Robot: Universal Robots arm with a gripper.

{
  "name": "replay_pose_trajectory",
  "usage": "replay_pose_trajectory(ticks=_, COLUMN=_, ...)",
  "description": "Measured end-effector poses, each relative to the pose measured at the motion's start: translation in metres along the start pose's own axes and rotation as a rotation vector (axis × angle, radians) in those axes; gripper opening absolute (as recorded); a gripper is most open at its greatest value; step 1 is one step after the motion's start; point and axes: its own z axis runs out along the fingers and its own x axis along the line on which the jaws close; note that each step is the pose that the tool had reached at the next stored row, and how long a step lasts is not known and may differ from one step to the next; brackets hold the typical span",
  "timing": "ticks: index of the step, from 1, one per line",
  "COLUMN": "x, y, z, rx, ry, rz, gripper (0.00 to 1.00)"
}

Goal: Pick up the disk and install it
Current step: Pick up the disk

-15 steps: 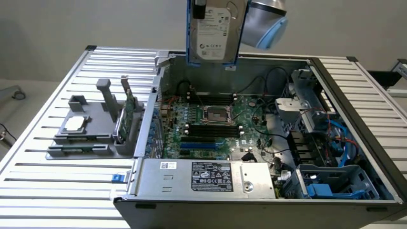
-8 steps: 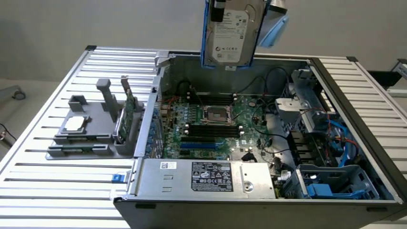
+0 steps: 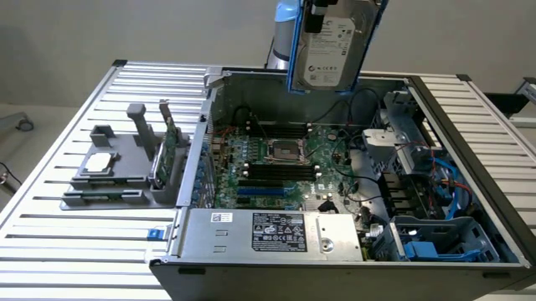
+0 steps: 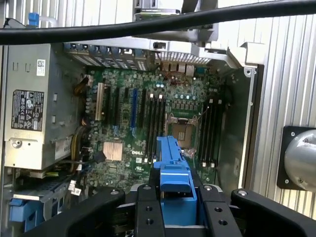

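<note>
The end effector (image 4: 177, 210) grips the disk (image 3: 331, 53) by its blue frame, with black fingers (image 4: 148, 212) pressed on either side. In the exterior view the disk hangs nearly upright at twelve o'clock, label showing. It is above the far edge of the open computer case (image 3: 335, 276) and clear of the motherboard (image 3: 285, 157). A blue drive cage (image 3: 444, 241) sits at four o'clock inside the case. A grey holder (image 3: 117, 169) rests on the tabletop (image 3: 50, 251) at nine o'clock.

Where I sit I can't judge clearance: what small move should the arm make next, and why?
Probably carry the disk toward the drive cage at the exterior view's right. The gripper holds it upright, high above the motherboard, well away from that cage.
</note>
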Motion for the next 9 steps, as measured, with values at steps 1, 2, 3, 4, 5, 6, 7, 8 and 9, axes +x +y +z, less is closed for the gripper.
replay_pose_trajectory(ticks=1, x=0.002, y=-0.0044, z=-0.0002, rx=0.0, ry=0.0, rz=0.0, gripper=0.33)
replay_pose_trajectory(ticks=2, x=0.004, y=-0.0087, z=-0.0004, rx=0.0, ry=0.0, rz=0.0, gripper=0.33)
replay_pose_trajectory(ticks=3, x=0.005, y=-0.0131, z=-0.0006, rx=0.0, ry=0.0, rz=0.0, gripper=0.33)
replay_pose_trajectory(ticks=4, x=0.007, y=-0.0174, z=-0.0008, rx=0.0, ry=-0.0001, rz=0.0, gripper=0.33)
replay_pose_trajectory(ticks=5, x=0.009, y=-0.0218, z=-0.001, rx=0.0, ry=-0.0004, rz=0.0, gripper=0.33)
replay_pose_trajectory(ticks=6, x=0.011, y=-0.0262, z=-0.0012, rx=0.0, ry=-0.0005, rz=0.0, gripper=0.33)
replay_pose_trajectory(ticks=7, x=0.012, y=-0.0309, z=-0.0014, rx=0.0001, ry=-0.0009, rz=0.0, gripper=0.33)
replay_pose_trajectory(ticks=8, x=0.014, y=-0.0353, z=-0.0016, rx=0.0001, ry=-0.0012, rz=0.0, gripper=0.33)
replay_pose_trajectory(ticks=9, x=0.016, y=-0.0397, z=-0.0018, rx=0.0001, ry=-0.0015, rz=0.0, gripper=0.33)
